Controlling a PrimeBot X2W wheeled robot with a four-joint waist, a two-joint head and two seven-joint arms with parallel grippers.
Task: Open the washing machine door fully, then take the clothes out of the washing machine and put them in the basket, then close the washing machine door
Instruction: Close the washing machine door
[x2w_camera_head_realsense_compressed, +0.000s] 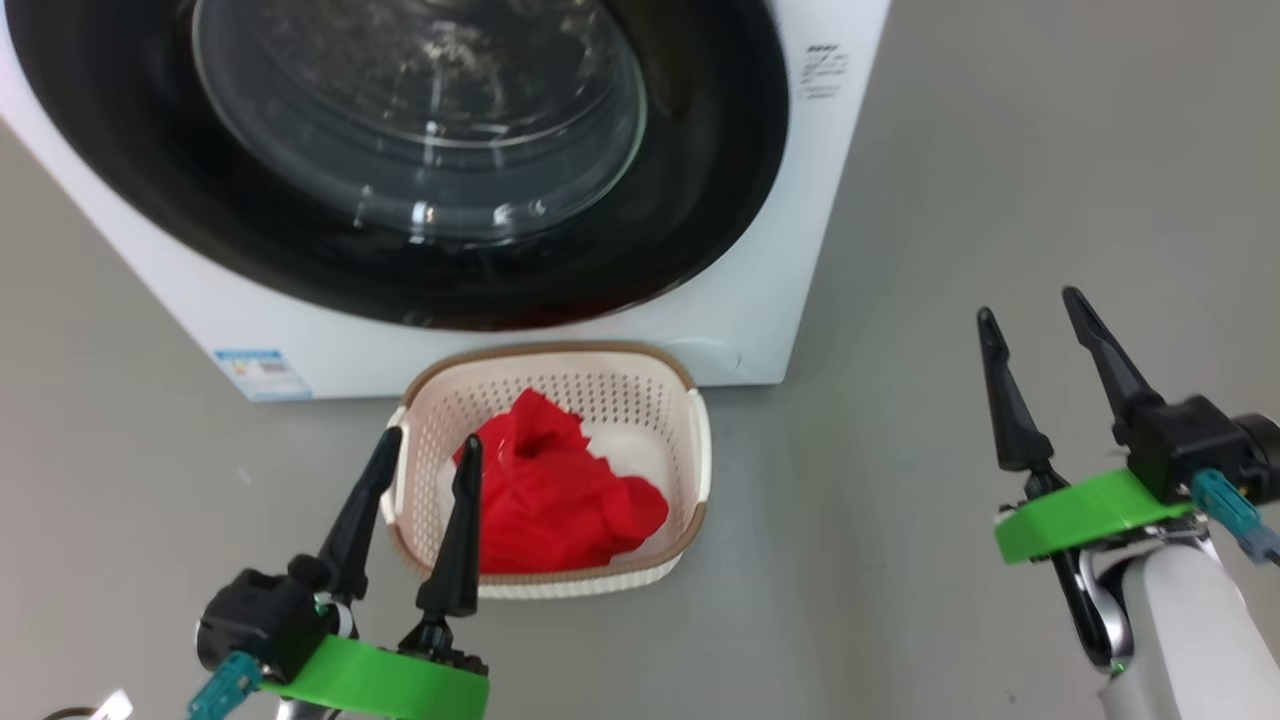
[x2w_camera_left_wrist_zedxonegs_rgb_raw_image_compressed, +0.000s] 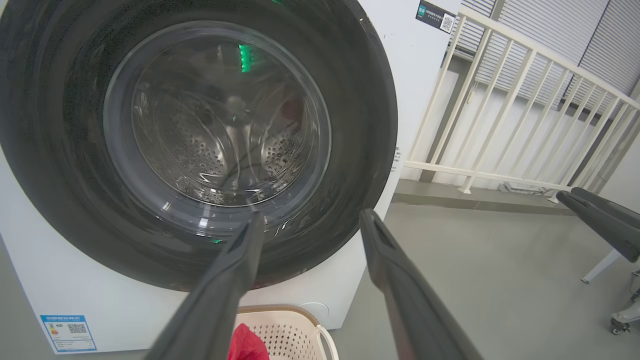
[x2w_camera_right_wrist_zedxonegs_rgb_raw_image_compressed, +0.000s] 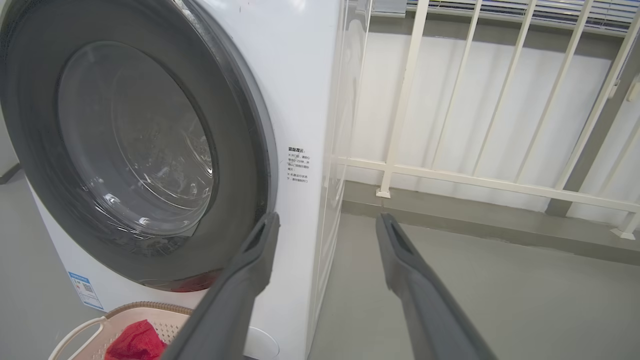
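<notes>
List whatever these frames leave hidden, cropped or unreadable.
Head view: the top of the washing machine door is cut off by the frame edge.
Head view: the near-left rim of the basket hides behind the left claw.
Head view: print on the blue label is too small to read.

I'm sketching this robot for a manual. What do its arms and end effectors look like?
The left end effector and right end effector each have two long, tapering black fingers rising from a black block on a bright green ring, with a teal plug at the side. The right forearm is smooth and white.
</notes>
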